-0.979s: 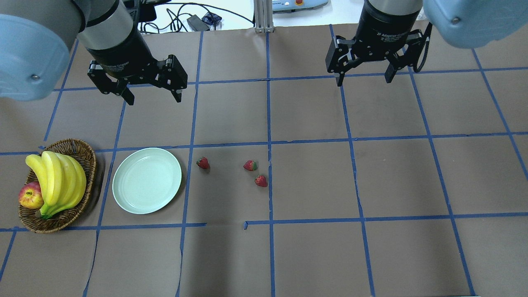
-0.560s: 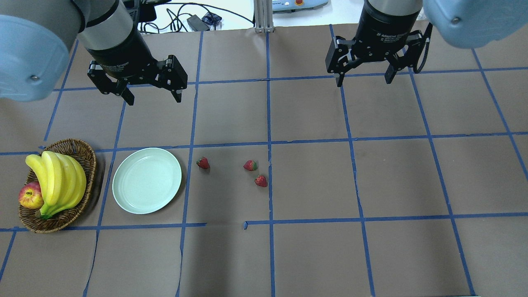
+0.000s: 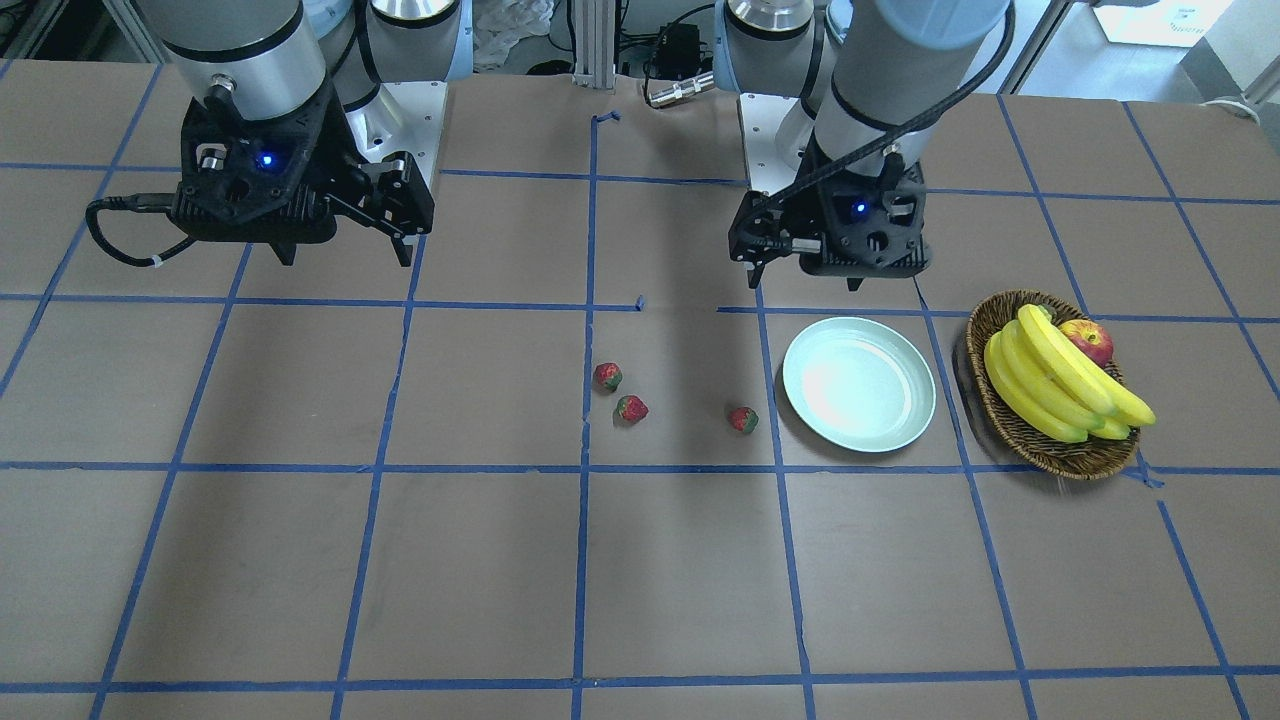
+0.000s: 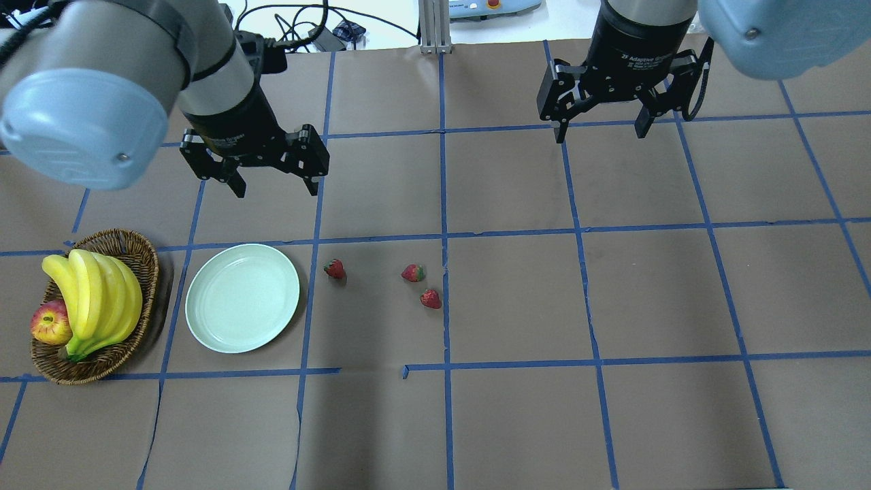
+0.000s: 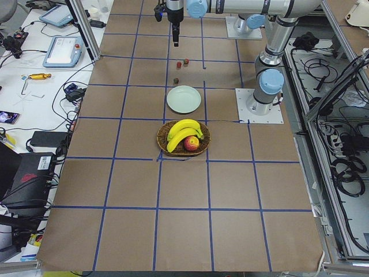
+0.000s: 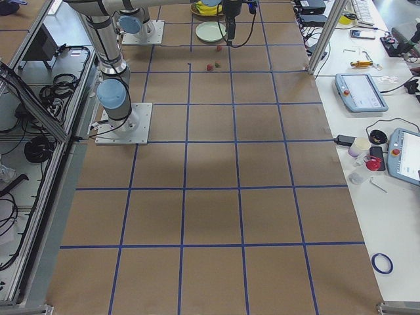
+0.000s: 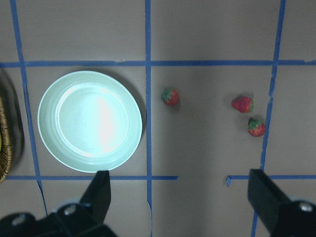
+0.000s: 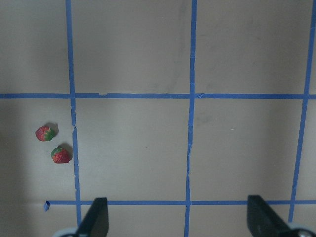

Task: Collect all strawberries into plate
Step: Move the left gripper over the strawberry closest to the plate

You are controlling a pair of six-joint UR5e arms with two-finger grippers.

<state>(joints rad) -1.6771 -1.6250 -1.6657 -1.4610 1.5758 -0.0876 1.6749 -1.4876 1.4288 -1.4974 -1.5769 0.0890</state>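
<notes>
Three small red strawberries lie on the brown table, right of the plate: one nearest it, one further right and one in front of that. They also show in the left wrist view. The pale mint plate is empty. My left gripper is open, high above the table behind the plate. My right gripper is open and empty, far back on the right.
A brown wicker basket with bananas and an apple stands left of the plate. Blue tape lines grid the brown table cover. Cables and devices lie beyond the table's far edge.
My left arm has moved down a little, nearer the plate and strawberries. The right arm, the strawberries and the plate have not moved.
</notes>
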